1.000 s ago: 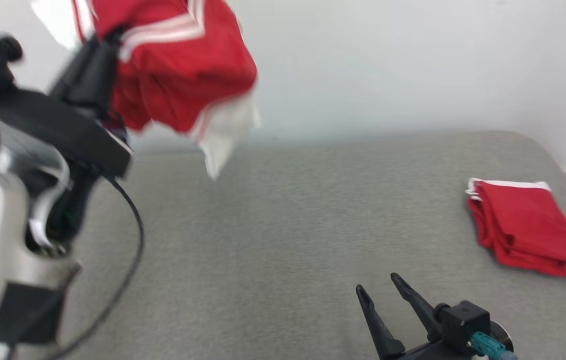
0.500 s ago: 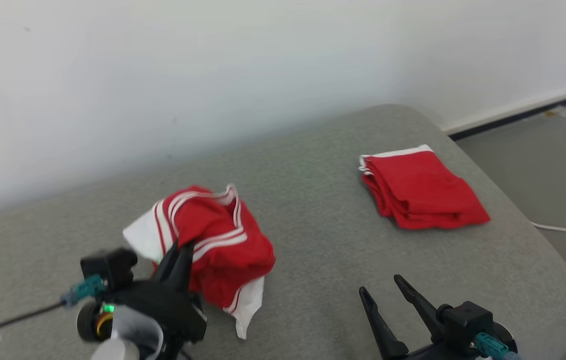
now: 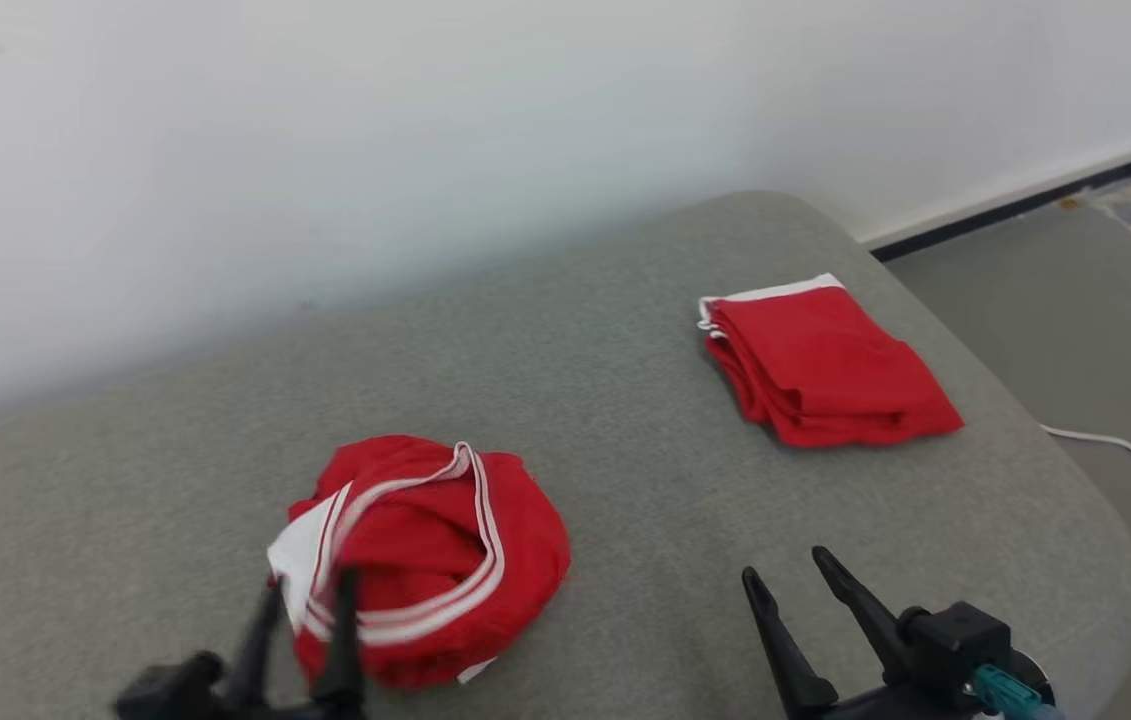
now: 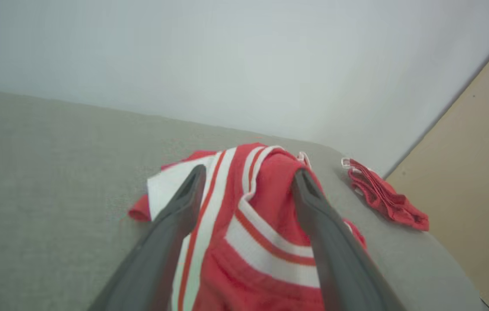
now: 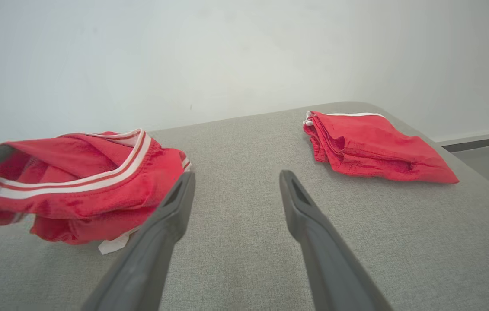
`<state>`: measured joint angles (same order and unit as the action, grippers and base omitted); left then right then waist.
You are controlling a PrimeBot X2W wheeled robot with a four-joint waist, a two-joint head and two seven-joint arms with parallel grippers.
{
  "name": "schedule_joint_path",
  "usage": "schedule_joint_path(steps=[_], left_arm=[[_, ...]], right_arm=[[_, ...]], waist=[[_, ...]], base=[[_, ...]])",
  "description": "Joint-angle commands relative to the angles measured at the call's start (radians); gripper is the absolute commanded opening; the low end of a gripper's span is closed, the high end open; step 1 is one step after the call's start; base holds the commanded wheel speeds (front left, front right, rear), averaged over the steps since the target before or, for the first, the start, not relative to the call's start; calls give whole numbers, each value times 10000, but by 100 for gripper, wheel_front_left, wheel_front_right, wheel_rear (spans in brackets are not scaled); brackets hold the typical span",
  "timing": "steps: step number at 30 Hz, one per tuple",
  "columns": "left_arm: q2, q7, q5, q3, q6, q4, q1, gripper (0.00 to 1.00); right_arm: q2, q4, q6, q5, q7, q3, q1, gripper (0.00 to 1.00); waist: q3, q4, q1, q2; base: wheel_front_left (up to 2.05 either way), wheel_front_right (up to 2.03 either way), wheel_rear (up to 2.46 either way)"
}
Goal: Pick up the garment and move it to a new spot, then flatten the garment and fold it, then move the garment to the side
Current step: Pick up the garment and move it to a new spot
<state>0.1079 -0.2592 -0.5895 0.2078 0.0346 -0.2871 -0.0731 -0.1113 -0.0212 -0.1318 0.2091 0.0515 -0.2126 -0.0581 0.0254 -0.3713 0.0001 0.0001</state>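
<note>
A crumpled red garment (image 3: 425,555) with white stripes lies in a heap on the grey padded table (image 3: 625,480), near its front left. My left gripper (image 3: 310,592) is at the heap's near edge, open, its two dark fingers (image 4: 175,216) spread wide over the cloth (image 4: 266,216) without pinching it. My right gripper (image 3: 785,566) hovers open over bare table at the front right, with nothing between its fingers (image 5: 313,233). The right wrist view has the heap (image 5: 80,181) to its left.
A second red garment (image 3: 820,365), folded flat, lies at the table's far right near the rounded edge. A white wall runs behind the table. Floor with a white cable (image 3: 1115,445) lies to the right. Bare grey surface spans the middle.
The head camera has swung. The left gripper brought the garment down from high up onto the table, opened, and let it go; the heap now rests there. The right gripper stayed open.
</note>
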Motion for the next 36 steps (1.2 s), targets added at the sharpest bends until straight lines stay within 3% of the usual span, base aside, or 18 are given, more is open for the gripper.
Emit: schedule_joint_path(steps=[1,4,11,21,27,36], left_arm=[[23,-54,367,-428,-9,521,311,100],[-190,-51,1054,-1407,174,1600,994,100],[-389,-54,2016,-2208,588,2360,2072,100],[-13,-56,3292,-2577,637,1771,3226,100],[190,-57,3171,-2812,681,1378,3386,100],[129,-57,3166,-2645,798,1254,3214,100]], right_arm=[[-27,-27,20,-59,-33,87,-150,100],[16,-38,18,-9,-98,442,-329,100],[99,137,18,-17,-261,1051,-717,100],[-51,563,20,-281,-647,2344,-1381,100],[31,774,18,-339,-716,2676,-1710,100],[99,869,18,-319,-656,2250,-1504,100]], waist=[[367,698,-1,-1],[540,1216,-1,-1],[892,2101,-1,-1],[1264,3086,-1,-1],[1330,3213,-1,-1],[1235,2946,-1,-1]], base=[[0,0,0],[0,0,0],[0,0,0],[0,0,0],[0,0,0],[0,0,0]])
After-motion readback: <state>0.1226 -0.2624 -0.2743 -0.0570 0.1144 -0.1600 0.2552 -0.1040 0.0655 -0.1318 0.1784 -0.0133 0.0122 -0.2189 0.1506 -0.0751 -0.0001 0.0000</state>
